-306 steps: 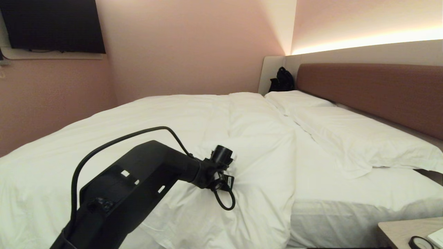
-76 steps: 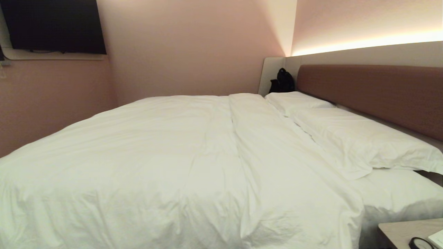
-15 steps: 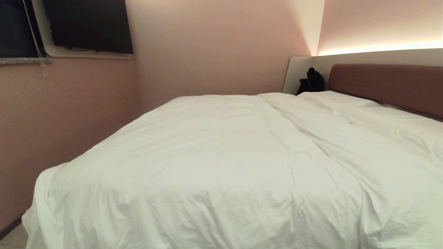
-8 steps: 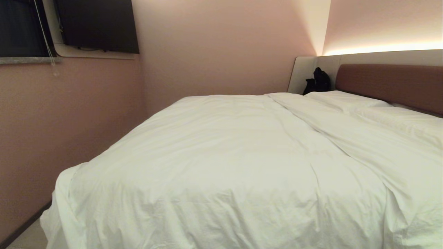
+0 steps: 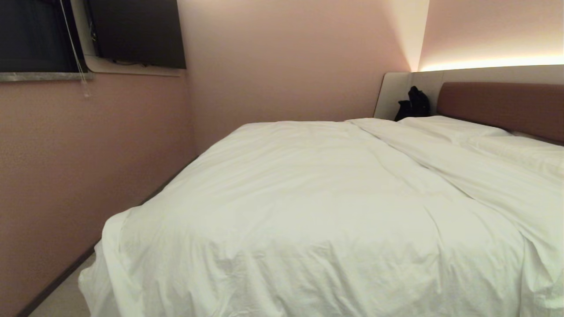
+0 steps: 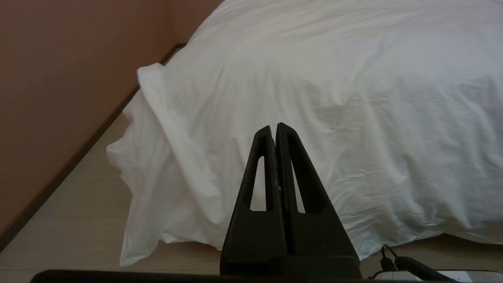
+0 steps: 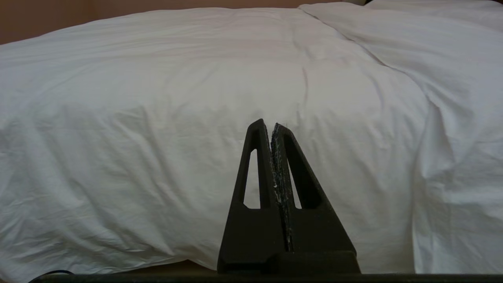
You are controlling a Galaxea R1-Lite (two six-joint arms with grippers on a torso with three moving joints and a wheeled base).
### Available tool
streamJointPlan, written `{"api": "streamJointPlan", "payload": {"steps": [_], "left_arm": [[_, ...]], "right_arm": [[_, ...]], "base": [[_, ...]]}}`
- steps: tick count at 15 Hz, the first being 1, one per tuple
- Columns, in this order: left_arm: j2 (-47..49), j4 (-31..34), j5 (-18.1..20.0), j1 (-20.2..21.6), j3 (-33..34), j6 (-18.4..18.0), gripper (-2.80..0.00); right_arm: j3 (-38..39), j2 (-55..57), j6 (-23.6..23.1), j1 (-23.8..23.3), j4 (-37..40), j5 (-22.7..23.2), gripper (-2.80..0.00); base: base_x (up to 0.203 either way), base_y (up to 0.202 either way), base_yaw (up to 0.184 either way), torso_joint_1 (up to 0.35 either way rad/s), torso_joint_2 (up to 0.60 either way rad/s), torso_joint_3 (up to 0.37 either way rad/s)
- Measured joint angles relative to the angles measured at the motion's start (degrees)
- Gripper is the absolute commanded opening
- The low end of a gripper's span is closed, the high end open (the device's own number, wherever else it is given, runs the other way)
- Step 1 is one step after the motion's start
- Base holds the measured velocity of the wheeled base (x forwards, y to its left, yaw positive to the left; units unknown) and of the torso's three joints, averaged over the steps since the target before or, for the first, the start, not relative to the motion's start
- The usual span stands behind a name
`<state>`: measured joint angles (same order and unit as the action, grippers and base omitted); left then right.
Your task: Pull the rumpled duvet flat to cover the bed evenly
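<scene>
While both arms were in front of the robot, out of the head view, the duvet (image 5: pixel 317 211) lay spread over the bed (image 5: pixel 502 105), covering nearly all of its top from the foot end up to the pillows (image 5: pixel 458 127). Its surface was broadly flat with soft creases, and a long fold line ran across it just short of the pillows. At the near side the duvet draped over the edge of the bed, and at the foot corner, toward the pink wall (image 5: pixel 88 167), its corner hung in loose folds down to the pale floor (image 5: pixel 61 301); the left wrist view showed that hanging corner touching the floor. The left gripper (image 6: pixel 275 127) pointed at the draped side of the duvet near that corner, its two black fingers pressed together with nothing between them, and apart from the cloth. The right gripper (image 7: pixel 271 125) pointed at the draped side further toward the head end, fingers likewise pressed tight and empty, with whitish scuffing along the seam where they met. Beyond the pillows ran the reddish-brown headboard, and a black bag (image 5: pixel 414 103) stood in the far corner beside a pale panel. A dark screen (image 5: pixel 136 33) hung high on the wall, next to a window ledge (image 5: pixel 44 75) with a thin cord (image 5: pixel 79 57) dangling from above.
</scene>
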<state>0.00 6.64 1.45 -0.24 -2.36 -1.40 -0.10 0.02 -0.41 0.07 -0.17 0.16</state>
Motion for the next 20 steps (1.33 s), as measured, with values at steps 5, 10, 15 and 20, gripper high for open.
{"api": "streamJointPlan", "payload": {"steps": [5, 10, 15, 20], "left_arm": [[0.0, 0.0, -0.1, 0.0, 0.0, 0.2, -2.80], [0.0, 0.0, -0.2, 0.0, 0.0, 0.2, -2.80], [0.0, 0.0, -0.2, 0.0, 0.0, 0.2, -2.80], [0.0, 0.0, -0.2, 0.0, 0.0, 0.5, -2.80]], "right_arm": [[0.0, 0.0, 0.0, 0.0, 0.0, 0.0, -2.80], [0.0, 0.0, 0.0, 0.0, 0.0, 0.0, -2.80], [0.0, 0.0, 0.0, 0.0, 0.0, 0.0, -2.80], [0.0, 0.0, 0.0, 0.0, 0.0, 0.0, -2.80]], "base": [[0.000, 0.195, 0.001, 0.002, 0.00, 0.002], [0.000, 0.196, 0.000, 0.003, 0.00, 0.002], [0.000, 0.196, -0.002, 0.002, 0.00, 0.001], [0.000, 0.198, 0.000, 0.003, 0.00, 0.002]]}}
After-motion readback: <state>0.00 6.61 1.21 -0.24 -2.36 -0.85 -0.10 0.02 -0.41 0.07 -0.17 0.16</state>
